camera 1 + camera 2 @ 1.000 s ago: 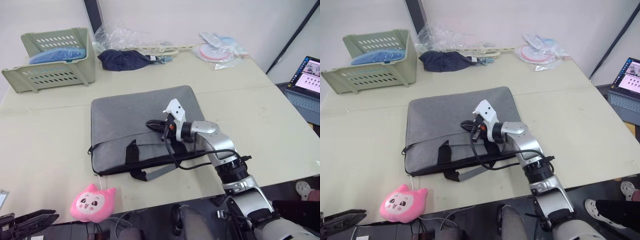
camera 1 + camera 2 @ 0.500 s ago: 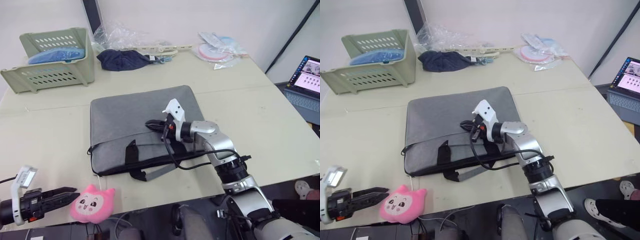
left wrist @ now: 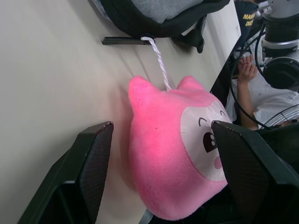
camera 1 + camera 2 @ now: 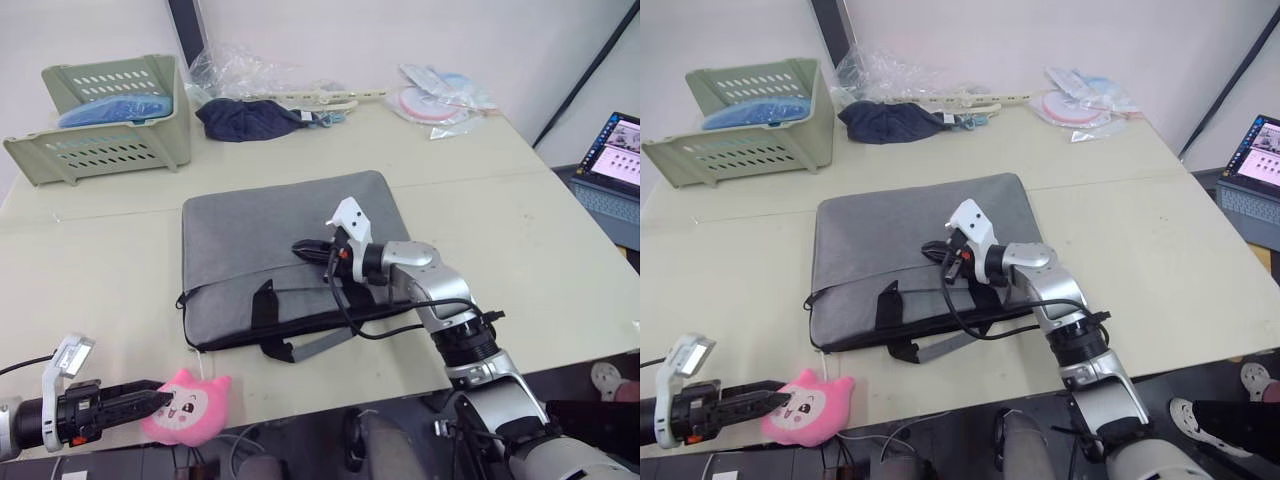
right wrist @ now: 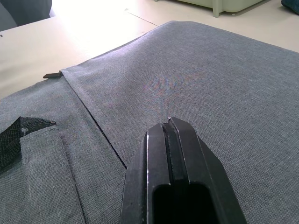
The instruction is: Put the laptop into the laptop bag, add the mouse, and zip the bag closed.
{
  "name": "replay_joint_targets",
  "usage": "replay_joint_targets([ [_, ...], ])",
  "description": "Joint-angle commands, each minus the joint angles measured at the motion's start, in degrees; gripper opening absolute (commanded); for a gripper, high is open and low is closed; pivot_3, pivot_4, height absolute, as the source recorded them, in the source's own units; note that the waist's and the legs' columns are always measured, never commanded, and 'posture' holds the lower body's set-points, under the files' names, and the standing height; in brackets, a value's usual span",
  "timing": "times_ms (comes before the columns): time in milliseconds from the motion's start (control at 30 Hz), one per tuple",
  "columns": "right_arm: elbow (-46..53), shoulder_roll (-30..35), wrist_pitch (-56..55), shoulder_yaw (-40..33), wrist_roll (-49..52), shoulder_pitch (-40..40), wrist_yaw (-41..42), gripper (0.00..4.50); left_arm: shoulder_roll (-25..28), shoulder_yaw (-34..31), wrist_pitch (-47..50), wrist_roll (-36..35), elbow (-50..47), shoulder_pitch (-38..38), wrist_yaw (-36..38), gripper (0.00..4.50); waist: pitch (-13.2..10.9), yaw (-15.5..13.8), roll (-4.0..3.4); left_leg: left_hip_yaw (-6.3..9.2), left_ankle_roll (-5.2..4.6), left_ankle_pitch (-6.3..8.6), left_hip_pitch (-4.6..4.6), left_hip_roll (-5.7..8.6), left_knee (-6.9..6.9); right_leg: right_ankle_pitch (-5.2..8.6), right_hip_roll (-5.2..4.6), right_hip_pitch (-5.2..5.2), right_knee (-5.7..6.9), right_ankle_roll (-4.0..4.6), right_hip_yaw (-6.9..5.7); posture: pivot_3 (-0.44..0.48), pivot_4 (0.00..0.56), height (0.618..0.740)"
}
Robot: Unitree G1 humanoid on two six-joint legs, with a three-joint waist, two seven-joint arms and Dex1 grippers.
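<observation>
The grey laptop bag (image 4: 270,230) lies flat in the middle of the table, its black handles (image 4: 263,305) toward the front edge. My right gripper (image 4: 299,246) is shut and rests on top of the bag, its joined fingertips (image 5: 170,125) on the grey fabric. My left gripper (image 3: 161,130) is open at the table's front left, one finger (image 3: 96,154) on each side of a pink plush toy (image 4: 188,404). A white cord (image 3: 158,58) runs from the toy to the bag's corner. The laptop and the mouse are out of view.
A green slotted basket (image 4: 100,120) stands at the back left. A dark cloth (image 4: 250,118) and plastic wrappers (image 4: 440,100) lie along the back edge. An open notebook computer (image 4: 612,165) with a lit screen sits off the table to the right.
My left gripper has come in from the lower left along the front edge and now straddles the pink plush toy. The right gripper and the bag have not moved.
</observation>
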State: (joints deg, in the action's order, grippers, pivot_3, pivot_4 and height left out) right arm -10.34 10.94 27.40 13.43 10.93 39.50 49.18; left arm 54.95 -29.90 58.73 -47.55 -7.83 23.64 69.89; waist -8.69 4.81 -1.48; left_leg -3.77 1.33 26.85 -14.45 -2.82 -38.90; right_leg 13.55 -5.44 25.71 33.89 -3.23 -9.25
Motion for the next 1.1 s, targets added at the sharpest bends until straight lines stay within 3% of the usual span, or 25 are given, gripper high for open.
replay_joint_targets([
  [33,-3.34,0.49,3.79,3.18,-1.32,-3.30,0.12,0.00,-1.53,1.99,1.47,-2.30,-4.71,0.50,-0.76,3.62,0.00,-0.01,0.00,0.00,0.00,0.00,0.00,0.00,0.00,0.00,-0.01,-0.01,0.00,0.00,0.01,0.000,0.150,0.740],
  [433,-3.51,0.43,3.86,3.20,-1.35,-3.18,0.13,0.00,-2.86,2.56,2.97,-4.02,-5.34,-0.03,-1.77,3.62,0.00,0.00,-0.01,0.00,0.00,0.00,0.01,0.00,-0.01,0.00,0.00,-0.01,0.00,0.00,0.02,0.000,0.150,0.740],
  [533,-3.48,0.42,3.92,3.20,-1.31,-3.23,0.13,0.00,-3.32,2.34,3.63,-4.26,-5.06,-0.41,-2.94,2.71,0.00,-0.01,0.00,0.00,0.00,0.00,0.01,0.00,-0.01,0.00,0.00,-0.01,0.01,0.00,0.02,0.000,0.150,0.740],
  [600,-3.48,0.47,3.91,3.20,-1.32,-3.24,0.18,0.00,-3.19,2.30,3.85,-4.13,-5.05,-0.28,-3.23,1.76,0.00,-0.01,0.00,0.00,0.00,0.00,0.01,0.00,-0.02,0.00,0.00,-0.01,0.01,0.00,0.02,0.000,0.150,0.740],
  [633,-3.48,0.50,3.91,3.17,-1.31,-3.22,0.19,0.00,-3.19,2.21,3.92,-4.17,-5.02,-0.24,-3.28,1.05,0.00,-0.01,0.00,0.00,0.00,0.00,0.01,0.00,-0.02,0.00,0.00,-0.01,0.01,0.00,0.02,0.000,0.150,0.740],
  [733,-3.58,0.61,3.82,3.10,-1.34,-3.18,0.22,0.00,-2.99,2.15,3.82,-4.27,-5.18,0.23,-2.96,0.02,0.00,-0.01,0.00,0.01,0.00,0.00,0.01,0.00,-0.02,0.00,0.00,-0.01,0.01,0.00,0.02,0.000,0.150,0.740],
  [1100,-4.08,0.18,3.55,3.21,-1.39,-2.83,0.12,0.00,-3.50,6.30,3.06,-4.35,-7.71,-0.04,-3.27,0.02,0.00,0.00,0.00,0.00,0.00,0.00,0.01,0.00,-0.02,0.00,0.00,-0.01,0.01,0.00,0.02,0.000,0.150,0.740],
])
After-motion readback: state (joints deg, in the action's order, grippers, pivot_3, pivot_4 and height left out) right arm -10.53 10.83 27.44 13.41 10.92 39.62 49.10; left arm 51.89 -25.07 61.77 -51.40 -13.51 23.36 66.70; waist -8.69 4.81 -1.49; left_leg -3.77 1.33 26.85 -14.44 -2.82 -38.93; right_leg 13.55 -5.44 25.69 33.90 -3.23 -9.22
